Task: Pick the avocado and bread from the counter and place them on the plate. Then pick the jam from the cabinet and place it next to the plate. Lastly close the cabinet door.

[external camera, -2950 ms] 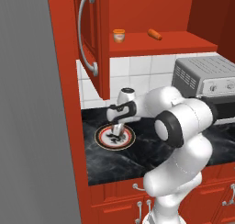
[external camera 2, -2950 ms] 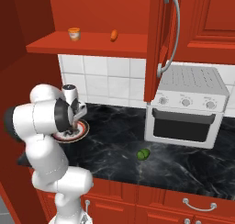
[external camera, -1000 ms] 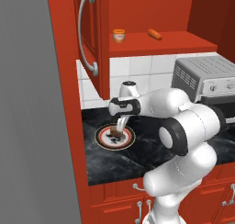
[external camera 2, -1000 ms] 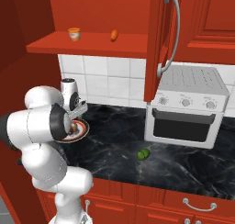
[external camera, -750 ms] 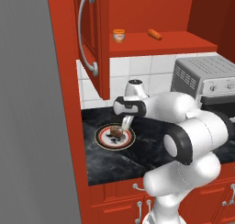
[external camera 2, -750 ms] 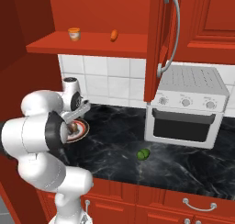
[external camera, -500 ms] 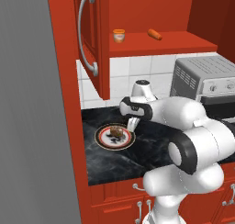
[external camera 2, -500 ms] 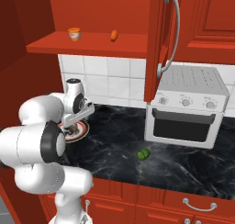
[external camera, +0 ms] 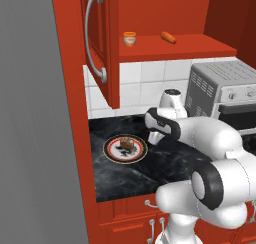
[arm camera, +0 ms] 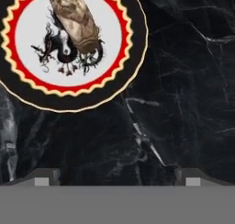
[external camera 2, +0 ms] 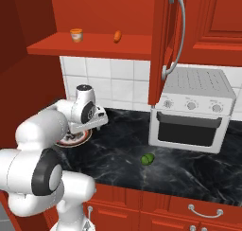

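From the left base view, the bread (external camera: pixel 126 144) sits on the plate (external camera: pixel 112 153), which rests on the black tabletop (external camera: pixel 120 177) below the open cabinet door (external camera: pixel 100 43). The end effector (external camera: pixel 154 137) hangs just right of the plate, low over the marble. Up on the cabinet (external camera: pixel 170 18) shelf stand the jam (external camera: pixel 129 38) and, apart to its right, a carrot (external camera: pixel 168 37). A toaster oven (external camera: pixel 222 95) stands at the right.

From the right base view, the avocado (external camera 2: pixel 148 159) lies alone on the tabletop (external camera 2: pixel 189 171) in front of the toaster oven (external camera 2: pixel 194 109), well apart from the plate (external camera 2: pixel 80 139) (mostly hidden behind the arm). The jam (external camera 2: pixel 76 34) and carrot (external camera 2: pixel 117 35) sit on the shelf, the cabinet door (external camera 2: pixel 163 40) swung open.

From the hand view, the end effector (arm camera: pixel 117 176) is spread wide with nothing between its tips, over bare marble (arm camera: pixel 183 81). The plate (arm camera: pixel 27 90) with the bread (arm camera: pixel 75 19) on it lies toward the upper left.
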